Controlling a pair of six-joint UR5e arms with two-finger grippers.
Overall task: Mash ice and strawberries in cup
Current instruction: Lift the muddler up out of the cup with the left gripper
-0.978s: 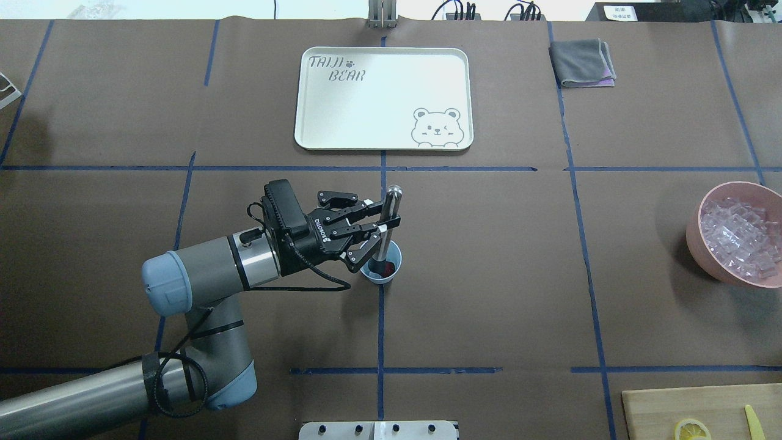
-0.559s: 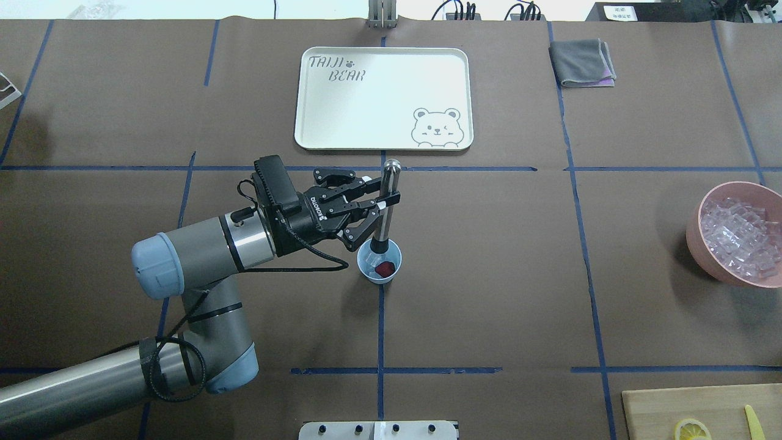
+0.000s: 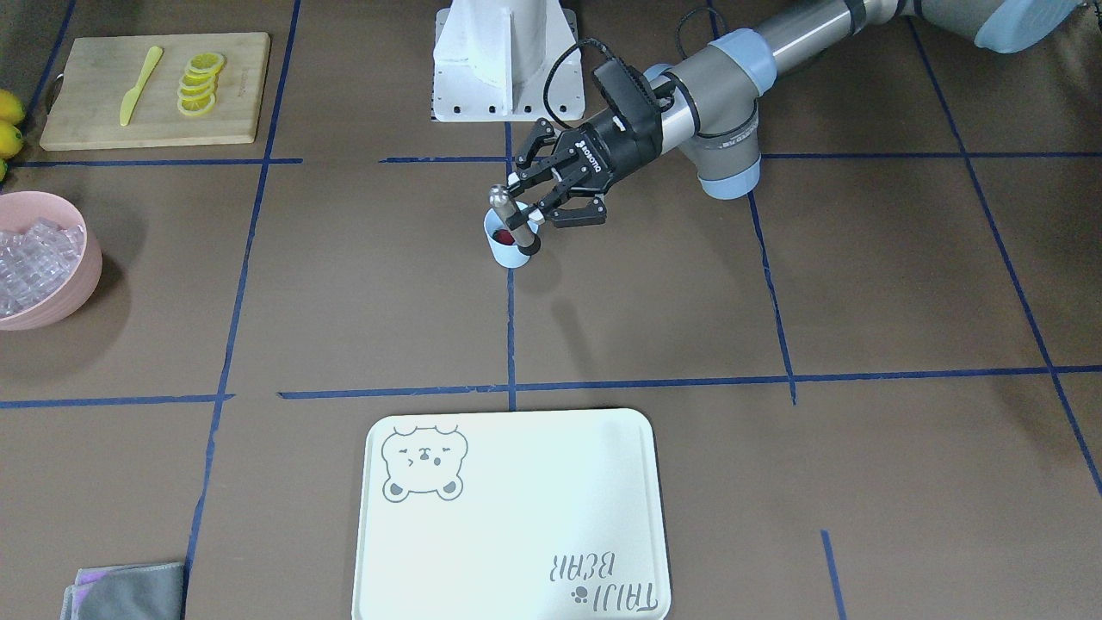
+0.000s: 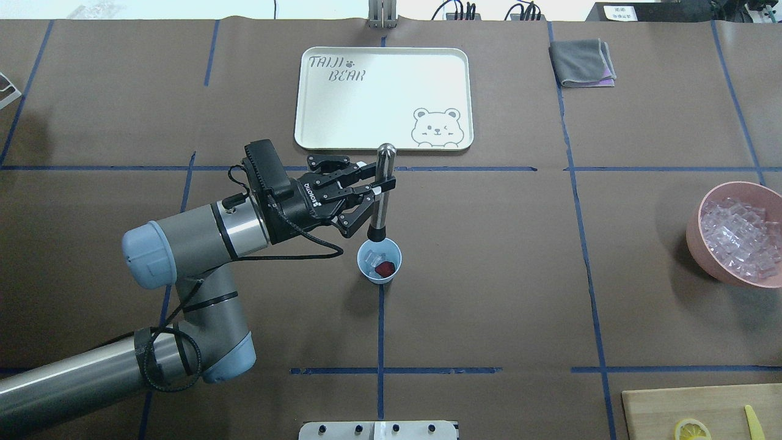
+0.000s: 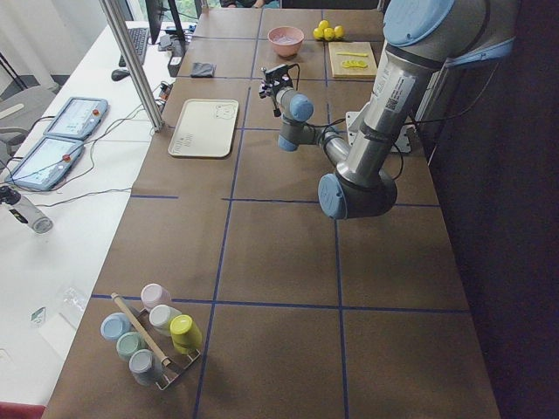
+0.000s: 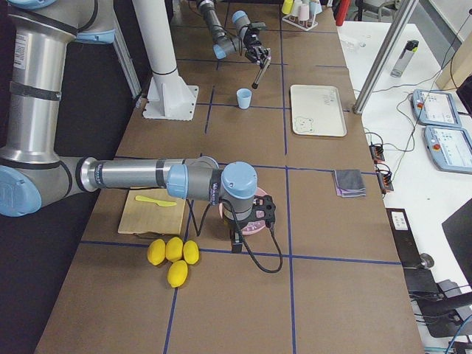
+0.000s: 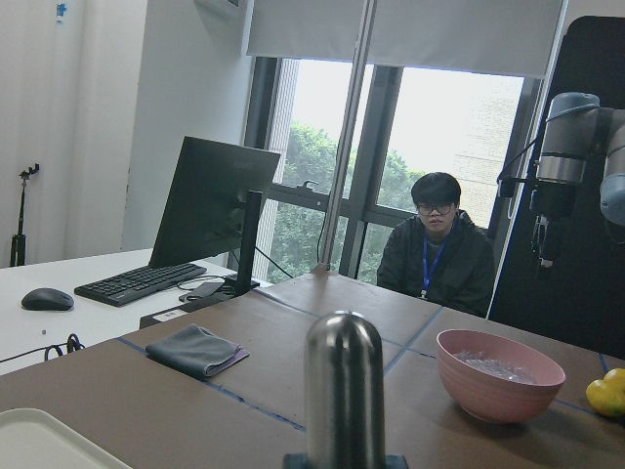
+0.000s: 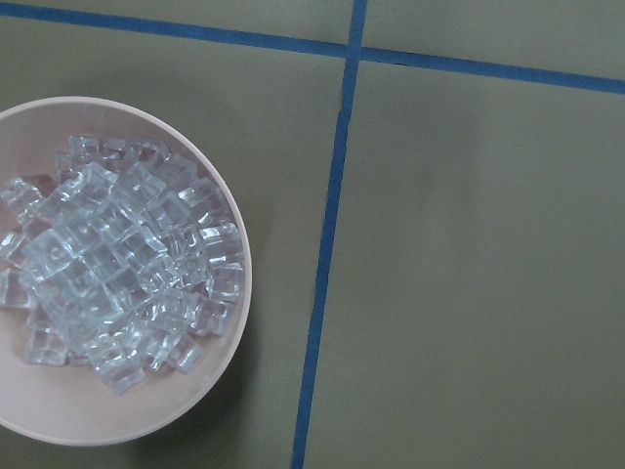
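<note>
The light-blue cup (image 4: 379, 261) stands at mid-table and also shows in the front view (image 3: 508, 251). Inside it lie a red strawberry (image 4: 384, 269) and a few clear ice cubes (image 4: 369, 260). My left gripper (image 4: 380, 185) is shut on a steel muddler (image 4: 381, 201) with a black tip. It holds the muddler nearly upright, tip just above the cup's far rim and clear of the contents. The muddler's rounded top shows in the left wrist view (image 7: 344, 391). My right gripper (image 6: 247, 215) hangs over the pink bowl; it is open.
A pink bowl (image 4: 693, 235) of ice (image 8: 117, 264) sits at the right edge. A white bear tray (image 4: 379, 98) lies beyond the cup. A grey cloth (image 4: 581, 62) lies far right. A cutting board (image 4: 702, 403) with a lemon slice (image 4: 692, 429) is at near right.
My left gripper has lifted the muddler out of the cup and drawn it toward the tray. The strawberry and ice now show uncovered in the cup.
</note>
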